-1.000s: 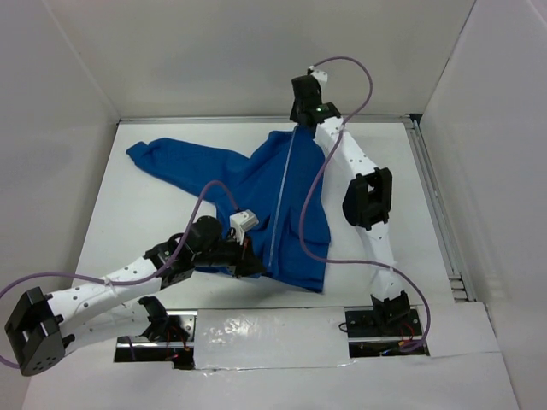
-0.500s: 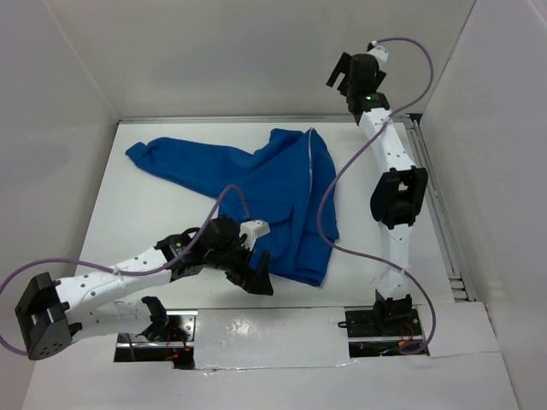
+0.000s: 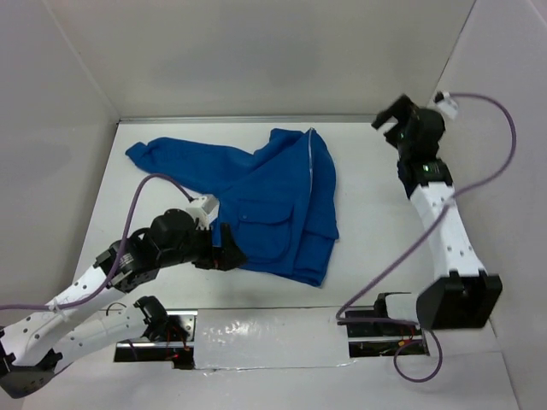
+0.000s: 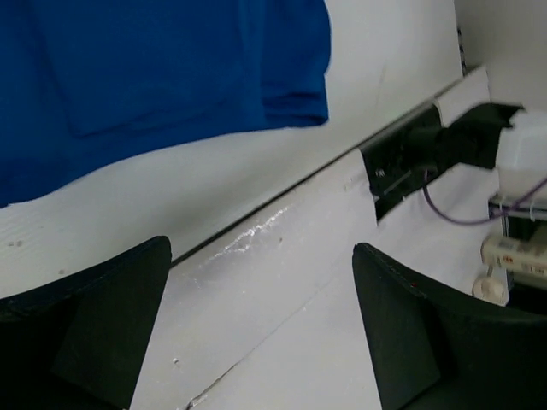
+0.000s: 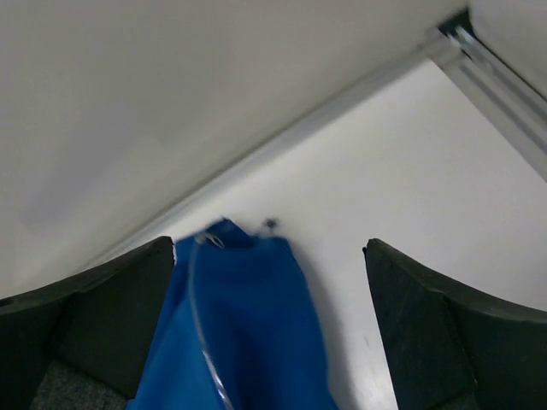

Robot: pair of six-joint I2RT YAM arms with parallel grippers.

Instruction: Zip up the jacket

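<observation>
The blue jacket (image 3: 265, 201) lies spread on the white table (image 3: 376, 213), one sleeve stretched toward the far left. Its pale zipper (image 3: 309, 171) runs down from the collar. My left gripper (image 3: 226, 253) is raised beside the jacket's near-left hem, open and empty. In the left wrist view the jacket (image 4: 162, 68) fills the top left, beyond the spread left gripper (image 4: 261, 333). My right gripper (image 3: 390, 116) is raised at the far right, apart from the jacket, open and empty. The right wrist view looks between the open right gripper (image 5: 269, 290) at the jacket's collar end (image 5: 244, 333) and zipper (image 5: 201, 316).
White walls close in the table on three sides. A metal rail (image 3: 432, 196) runs along its right edge. The arm bases (image 3: 385, 329) and a taped white sheet (image 3: 265, 329) lie at the near edge. Purple cables (image 3: 393, 265) loop off both arms.
Both grippers have opened and let go of the jacket. The right arm has swung up and to the right, away from the collar. The left arm has drawn back to the left of the hem.
</observation>
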